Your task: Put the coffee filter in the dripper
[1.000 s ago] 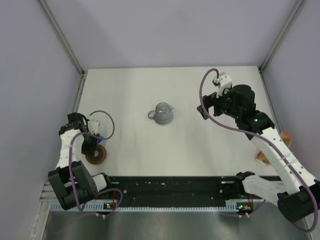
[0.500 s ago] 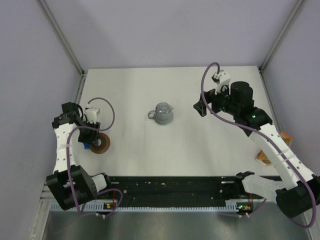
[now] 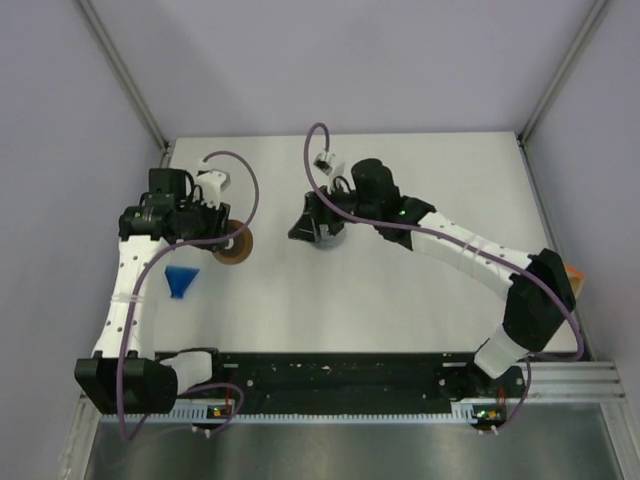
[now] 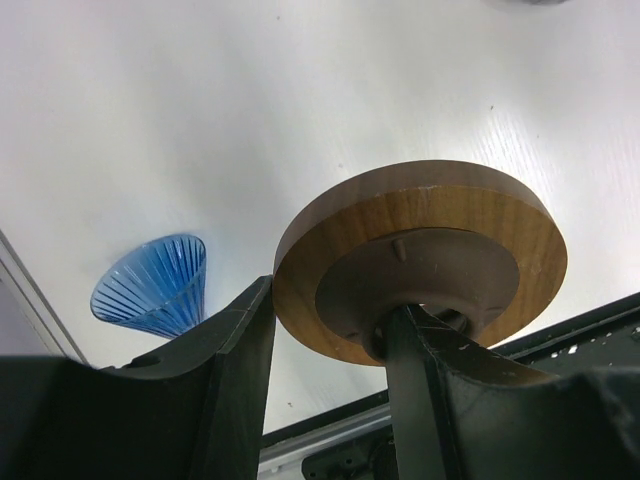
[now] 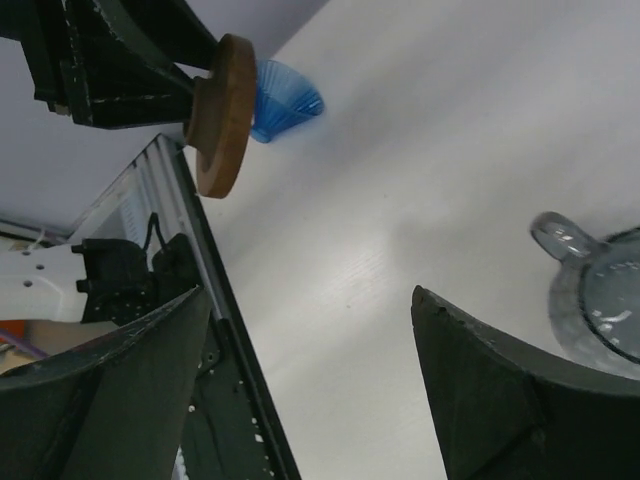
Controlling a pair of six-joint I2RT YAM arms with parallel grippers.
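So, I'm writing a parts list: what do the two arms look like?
Left arm and right arm: white link shells, black joints, black bases. A purple cable loops along each. Left end effector and right end effector have black wedge-shaped fingers.

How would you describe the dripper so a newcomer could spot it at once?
Look at the left part of the white table, beside the left arm. The dripper lies on its side there, just nearer the near edge than the wooden disc held by the left gripper. It alone is a translucent blue ribbed funnel; the disc is brown, the mug grey.
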